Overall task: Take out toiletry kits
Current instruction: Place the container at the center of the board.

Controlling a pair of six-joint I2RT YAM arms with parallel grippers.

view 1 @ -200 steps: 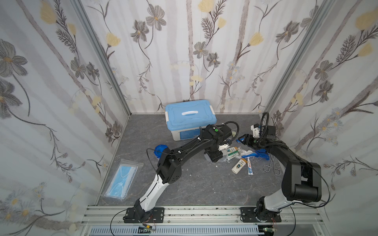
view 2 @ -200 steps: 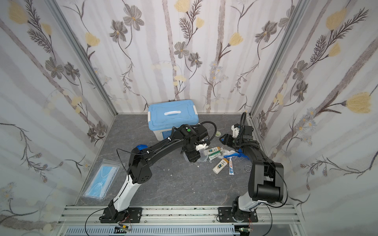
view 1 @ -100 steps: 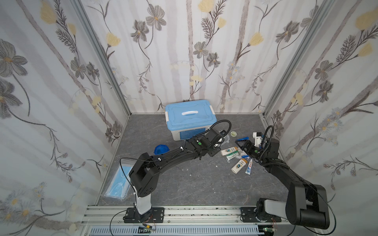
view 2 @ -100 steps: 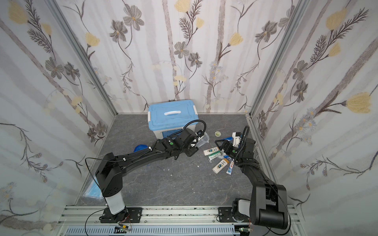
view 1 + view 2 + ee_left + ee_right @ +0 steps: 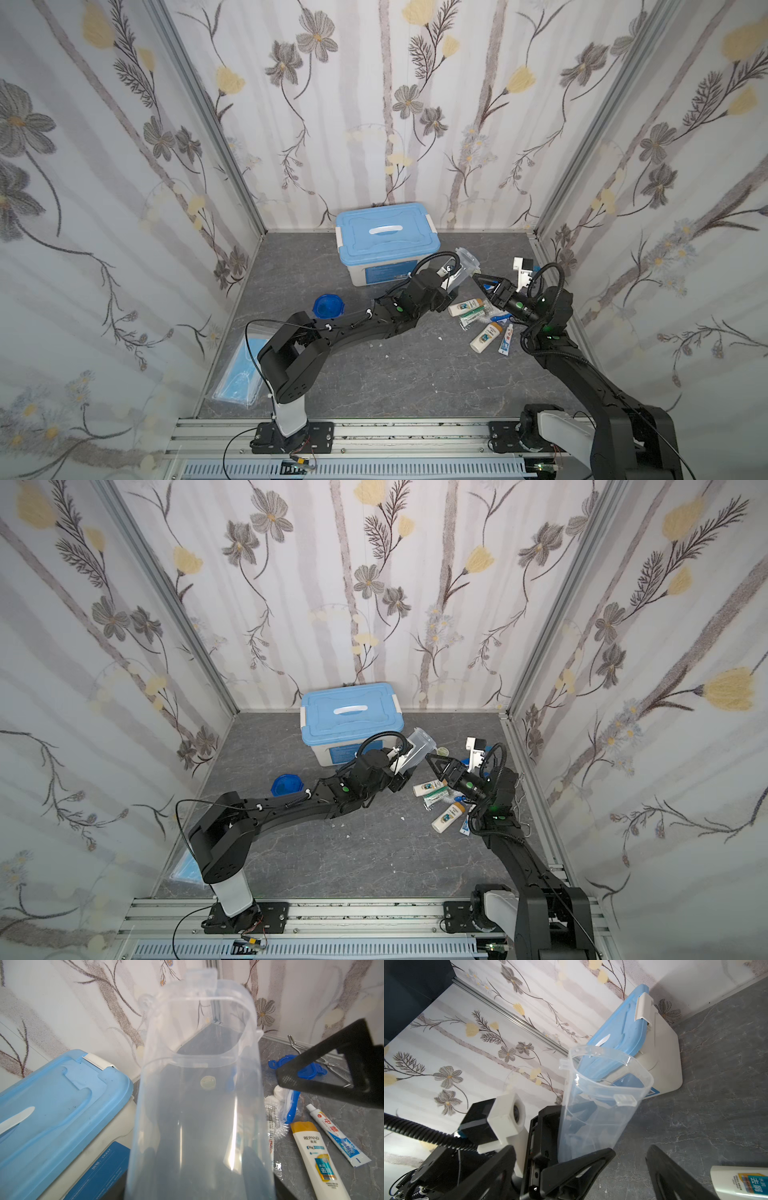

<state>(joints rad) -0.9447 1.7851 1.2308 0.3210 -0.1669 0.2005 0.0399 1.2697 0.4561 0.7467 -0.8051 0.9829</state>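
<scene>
An empty translucent plastic cup [image 5: 464, 266] [image 5: 420, 746] [image 5: 197, 1105] [image 5: 600, 1105] is tilted, its mouth up toward the back wall. My left gripper [image 5: 451, 283] [image 5: 401, 766] [image 5: 199, 1178] is shut on its base. My right gripper [image 5: 484, 284] [image 5: 437, 763] [image 5: 631, 1150] stands open just right of the cup, nothing between its fingers. On the floor under it lie two cream bottles [image 5: 465, 306] [image 5: 484, 336] [image 5: 315, 1157], a toothpaste tube [image 5: 505, 340] [image 5: 336, 1136] and a wrapped blue toothbrush [image 5: 293, 1105]. One blue lid [image 5: 328, 306] lies left, another [image 5: 307, 1068] behind the pile.
A large white box with a light-blue lid [image 5: 386, 243] stands against the back wall, just left of the cup. A flat bag of blue masks [image 5: 241, 374] lies at the front left. Metal tongs [image 5: 307, 1051] lie by the right wall. Walls enclose three sides.
The left arm has risen and stretched out, carrying the cup back toward the box with its mouth turned upward. The right gripper has opened wide and come up beside the cup.
</scene>
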